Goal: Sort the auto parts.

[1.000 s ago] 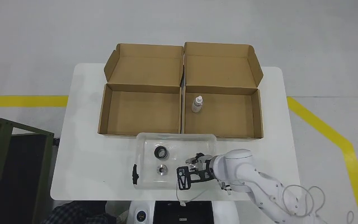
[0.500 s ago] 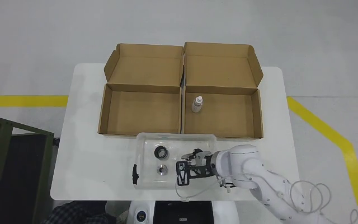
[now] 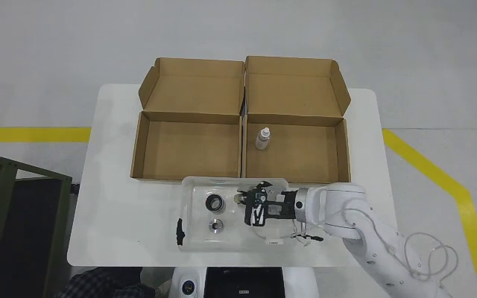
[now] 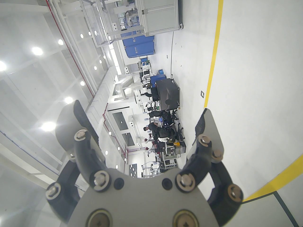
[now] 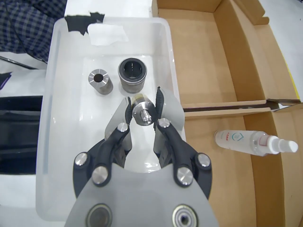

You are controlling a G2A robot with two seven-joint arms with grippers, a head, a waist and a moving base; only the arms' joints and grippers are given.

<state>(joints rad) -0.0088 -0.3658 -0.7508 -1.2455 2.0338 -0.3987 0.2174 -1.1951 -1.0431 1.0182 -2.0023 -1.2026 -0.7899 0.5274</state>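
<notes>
On the tabletop (image 3: 119, 186), the left box (image 3: 186, 153) and right box (image 3: 313, 156) stand side by side, a bottle (image 3: 263, 138) in the latter by the shared wall. Before them, a bin (image 3: 195, 240) holds the bearing (image 3: 215, 203) behind the bushing (image 3: 215, 226), both left of the stud (image 5: 142, 114) in the right pincer (image 5: 143, 95).

white table (image 3: 112, 186) | left cardboard box (image 3: 186, 149) | right cardboard box (image 3: 305, 153) | clear bin (image 3: 223, 179)

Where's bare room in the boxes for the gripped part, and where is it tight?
The empty box has a bare floor. The other box is bare from the spray bottle to its outer wall. Crowded: the clear bin, wide cylinder and narrow cylinder beside the right gripper and its part.
</notes>
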